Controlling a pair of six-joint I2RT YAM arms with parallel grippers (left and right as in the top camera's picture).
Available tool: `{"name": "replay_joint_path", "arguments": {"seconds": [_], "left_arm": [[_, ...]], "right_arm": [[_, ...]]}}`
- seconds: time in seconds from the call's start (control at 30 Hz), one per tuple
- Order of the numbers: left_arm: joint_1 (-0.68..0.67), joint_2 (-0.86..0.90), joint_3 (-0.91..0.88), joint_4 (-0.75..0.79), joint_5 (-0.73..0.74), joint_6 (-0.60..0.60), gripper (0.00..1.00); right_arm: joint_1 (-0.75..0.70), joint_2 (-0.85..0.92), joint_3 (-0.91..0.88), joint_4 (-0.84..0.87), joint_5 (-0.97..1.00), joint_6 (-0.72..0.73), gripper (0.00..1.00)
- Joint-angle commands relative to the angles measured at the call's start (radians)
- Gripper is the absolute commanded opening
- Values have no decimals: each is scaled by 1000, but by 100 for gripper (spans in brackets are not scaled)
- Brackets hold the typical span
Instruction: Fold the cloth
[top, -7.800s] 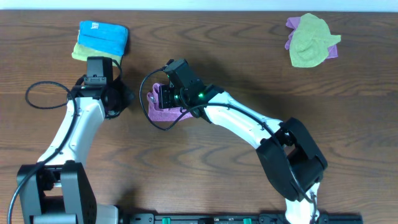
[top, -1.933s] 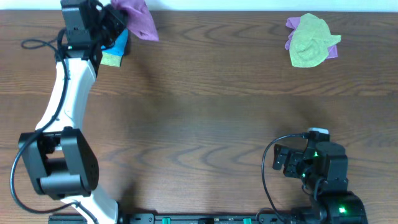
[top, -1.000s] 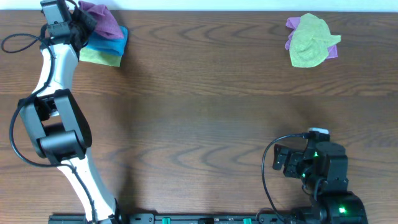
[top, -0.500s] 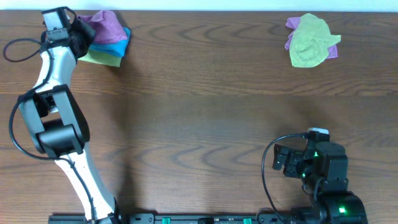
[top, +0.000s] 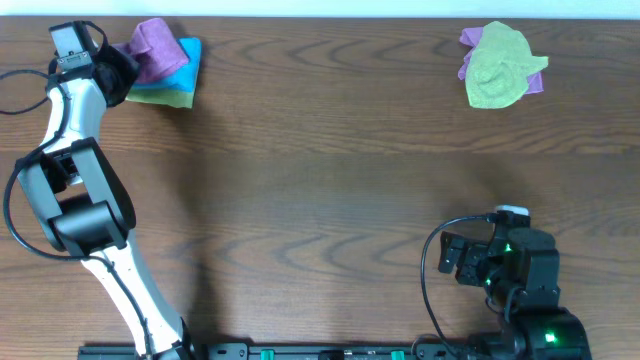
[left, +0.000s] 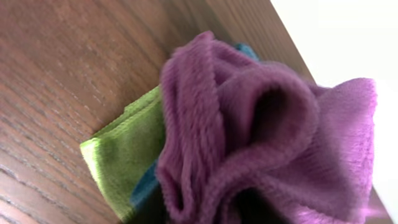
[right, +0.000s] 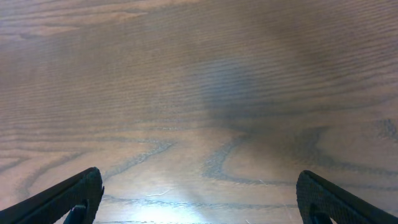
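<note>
- Far-left back corner of the table (top: 320, 180): the cloth (top: 155, 42), purple terry, sits bunched in a loose mound rather than flat. It rests on a blue cloth (top: 190, 58), which lies on a yellow-green cloth (top: 165, 97).
- Left wrist view: purple folds fill most of the frame. A green corner and a sliver of blue stick out beneath them, flat on the wood.
- At the mound's left edge, the left gripper (top: 118, 64) is right against the purple fabric, its arm stretched long up the table's left side. The fingers are hidden by the pile and the housing in both views, so I cannot tell whether the jaws are parted or closed on the fabric.
- Near-right corner: the right gripper (right: 200, 198) is parked low with its arm folded. Its two fingertips show at the far bottom corners of the wrist view, spread wide, with bare wood between them.
- Surface: dark brown wood-grain top, matte, with a soft patch of glare in the right wrist view.
- Far-right back: a second yellow-green cloth (top: 495, 70) lies crumpled over another purple cloth (top: 470, 38), well apart from the left stack.
- Room: a white strip (top: 400, 8) runs along the table's back edge. The left wrist view shows plain white past that edge too.
- A black cable (top: 423, 265) loops beside the folded right arm, and green lights (top: 548, 340) glow on its base.
</note>
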Motion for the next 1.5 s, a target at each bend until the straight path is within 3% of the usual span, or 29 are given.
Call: {"name": "replay_joint_path", "arguments": {"seconds": [0.0,0.07,0.43,0.7,0.8,1.07,1.27,1.47], "left_arm": [[8,7,25,-4,-17,19,48],[10,6,25,-3,-17,19,54],[62,-2,26,-2,72,24,68],[89,-120,26,-15,100,97,94],[89,-173,26,-43,84,97,98],[72,-340,26,-200,89,101,98],[-28,-484,26,-297,149,147,98],[-159,-602,26,-304,89,150,95]], "right_arm": [[-6,-5,-3,-1,8,13,99],[-6,-5,-3,-1,8,13,99],[-6,-5,-3,-1,8,13,99],[-6,-5,-3,-1,8,13,99],[-6,-5,-3,-1,7,13,99],[-6,-5,-3,-1,8,13,99],[-6,-5,-3,-1,8,13,99],[-6,-5,-3,-1,8,13,99]]}}
